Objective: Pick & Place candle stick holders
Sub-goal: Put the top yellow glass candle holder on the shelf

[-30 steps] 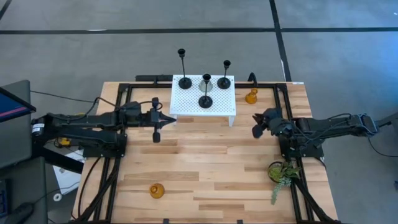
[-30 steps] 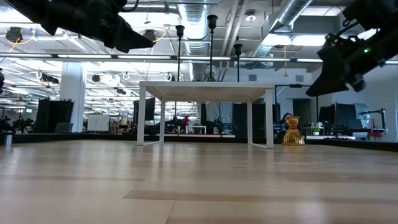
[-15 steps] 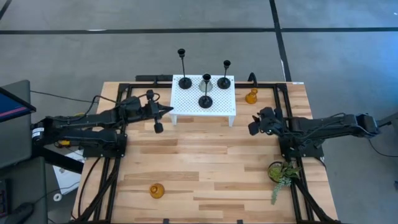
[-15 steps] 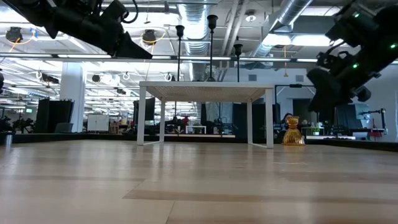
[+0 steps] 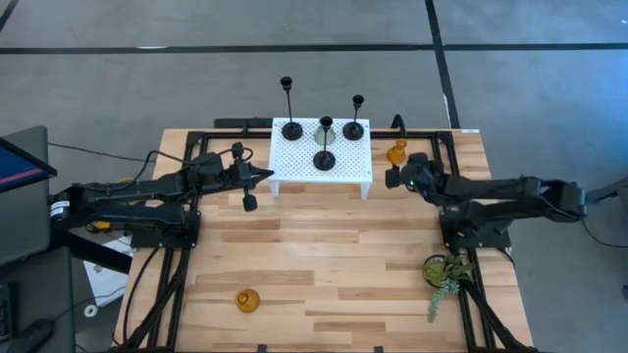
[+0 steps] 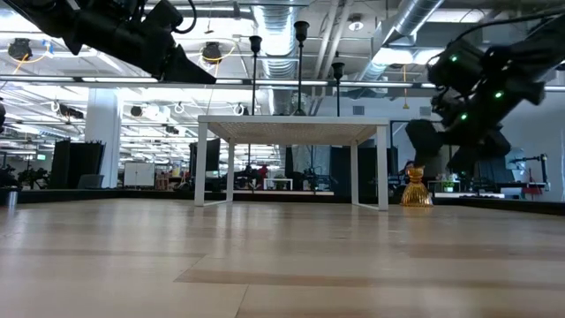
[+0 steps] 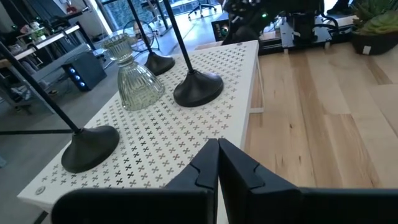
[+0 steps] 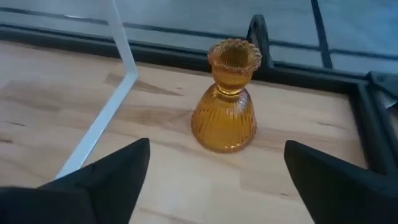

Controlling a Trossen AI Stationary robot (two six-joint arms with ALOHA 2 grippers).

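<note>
Reaching toward the far right corner of the wooden table [image 5: 324, 265], the right gripper [image 8: 214, 171] has its two dark fingers spread wide, lined up on an amber glass candle holder [image 8: 226, 96] that stands upright just beside the white stand's leg; the wide spread looks meant to fit round its ribbed, bell-shaped body. Nothing is held yet. The left gripper [image 7: 217, 163] hovers at the near left edge of the white perforated stand [image 5: 299, 167], fingers pressed together and empty, seemingly waiting. On the stand are a clear ribbed glass holder [image 7: 132, 78] and thin-stemmed black holders [image 7: 198, 88] with round matte bases. A second amber holder [image 5: 247, 300] sits alone near the table's front left. A green plant sprig [image 5: 444, 273] lies at the right edge.
</note>
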